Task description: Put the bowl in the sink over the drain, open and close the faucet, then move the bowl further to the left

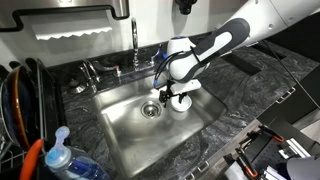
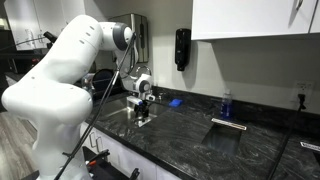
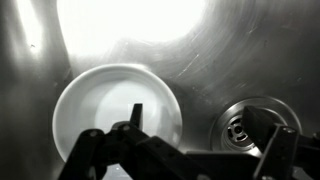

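dark fingers of my pincer stand wide apart and empty, hanging low over the sink floor. the bowl sits upright in the basin right beneath me, beside the drain rather than over it, so i judge the first step unfinished. working the faucet and shifting the bowl left are yet to come, as far as i can tell.

No legible text, labels, brands or numbers visible in any view.
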You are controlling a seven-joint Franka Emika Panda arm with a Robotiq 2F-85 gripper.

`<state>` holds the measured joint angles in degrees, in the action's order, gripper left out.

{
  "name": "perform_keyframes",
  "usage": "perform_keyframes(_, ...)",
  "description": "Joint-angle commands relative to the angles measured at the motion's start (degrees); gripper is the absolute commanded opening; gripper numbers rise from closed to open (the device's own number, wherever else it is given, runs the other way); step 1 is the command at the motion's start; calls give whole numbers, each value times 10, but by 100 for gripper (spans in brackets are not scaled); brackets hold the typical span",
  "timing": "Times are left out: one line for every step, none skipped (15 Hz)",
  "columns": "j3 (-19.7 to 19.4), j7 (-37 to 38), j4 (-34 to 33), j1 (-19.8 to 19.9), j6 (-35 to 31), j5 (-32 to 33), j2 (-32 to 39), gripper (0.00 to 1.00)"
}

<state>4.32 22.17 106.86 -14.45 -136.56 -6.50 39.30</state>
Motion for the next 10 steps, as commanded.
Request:
perform_keyframes(8,-31,-22,12,-2,-8,19,100)
perform_keyframes(8,-39,-23,14,-6,-7,21,100)
perform_keyframes(6,-44,-24,14,-11,-3,25,100)
perform_keyframes(4,-49,-25,13,-17,0,27,100)
perform_keyframes(5,-57,-26,16,-20,1,31,100)
perform_keyframes(4,-62,-28,16,-24,2,35,100)
perform_keyframes(5,-67,-29,18,-24,1,39,100)
perform_keyframes(6,-71,-30,19,-25,1,42,100)
perform_keyframes(6,-75,-31,20,-24,2,45,100)
perform_keyframes(5,-77,-30,19,-28,3,46,100)
